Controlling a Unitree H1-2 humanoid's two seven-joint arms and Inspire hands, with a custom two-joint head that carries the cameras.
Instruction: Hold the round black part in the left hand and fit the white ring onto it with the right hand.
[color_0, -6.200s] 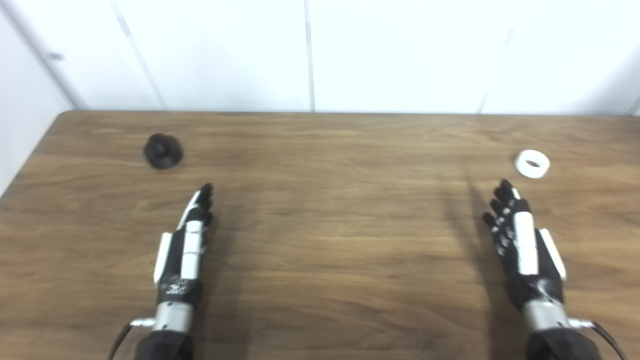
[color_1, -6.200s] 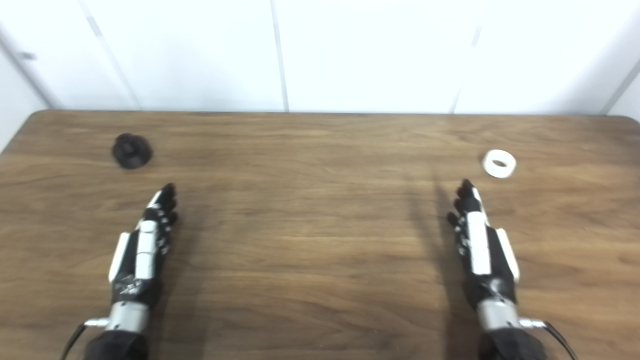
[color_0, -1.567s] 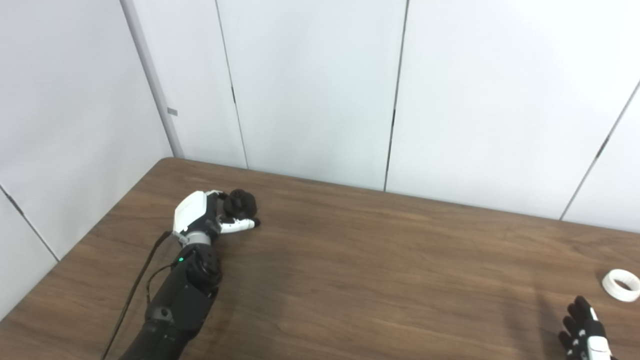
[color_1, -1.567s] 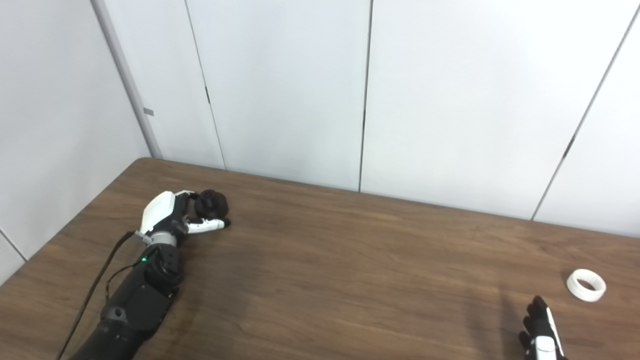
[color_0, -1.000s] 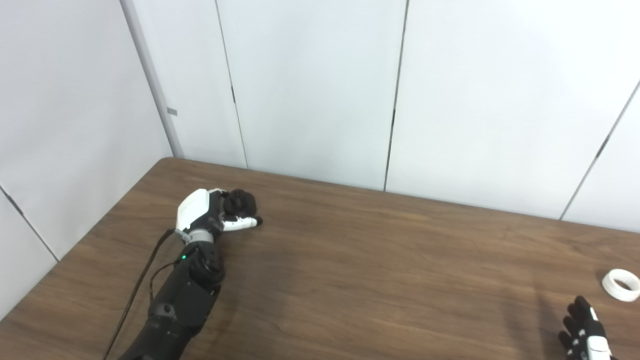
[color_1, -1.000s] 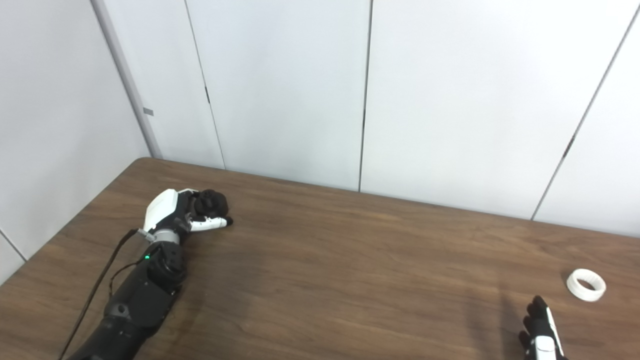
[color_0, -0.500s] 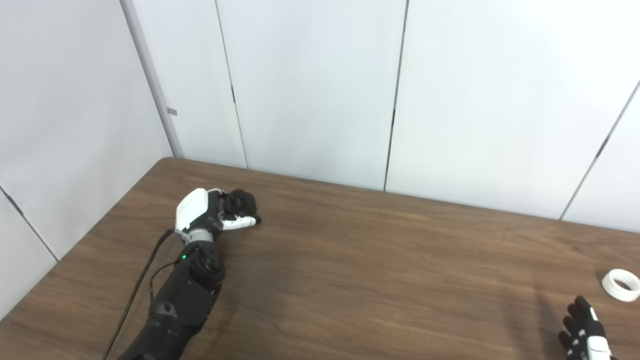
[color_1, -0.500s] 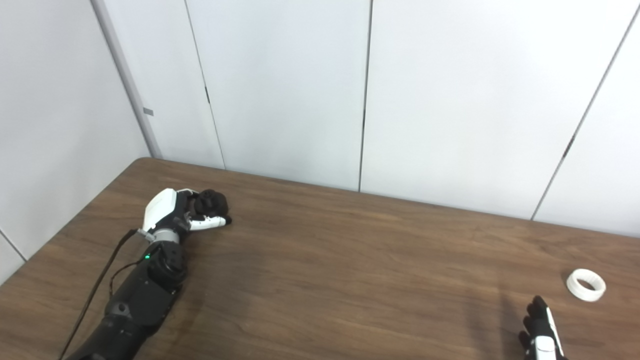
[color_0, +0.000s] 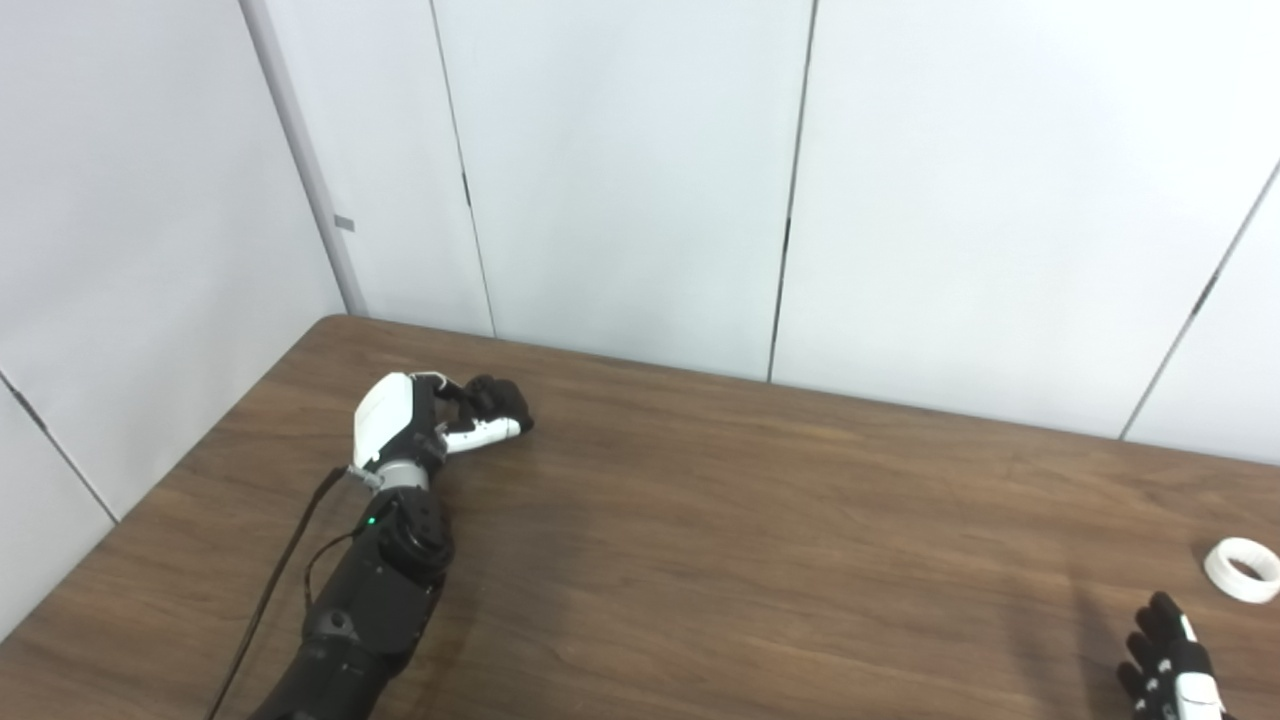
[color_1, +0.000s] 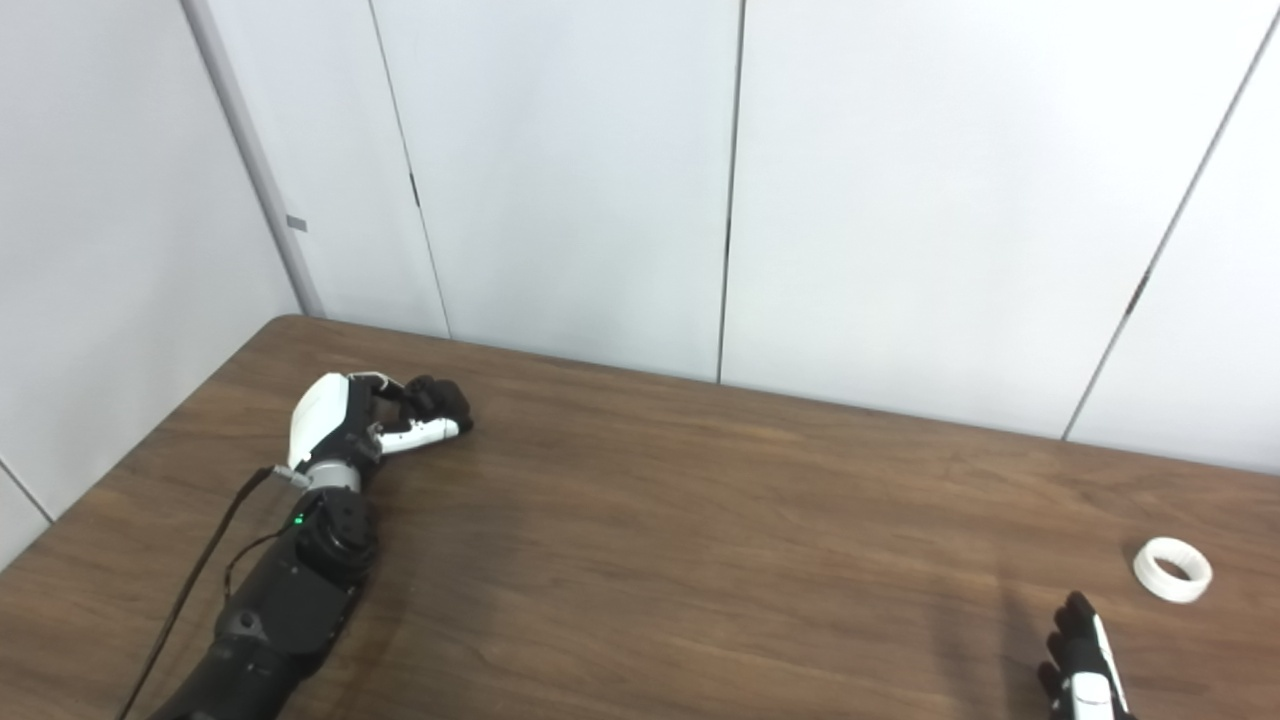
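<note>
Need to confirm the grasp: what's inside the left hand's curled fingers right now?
The round black part sits inside the left hand, thumb beneath it. Its palm-facing side and base are covered, so whether it touches the table can't be told.

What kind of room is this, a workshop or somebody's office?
Probably a bare test room: plain white wall panels, one wooden table, and on it only a white ring and a round black part.

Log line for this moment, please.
left hand: shut on black part | right hand: open, idle | white ring: on table
</note>
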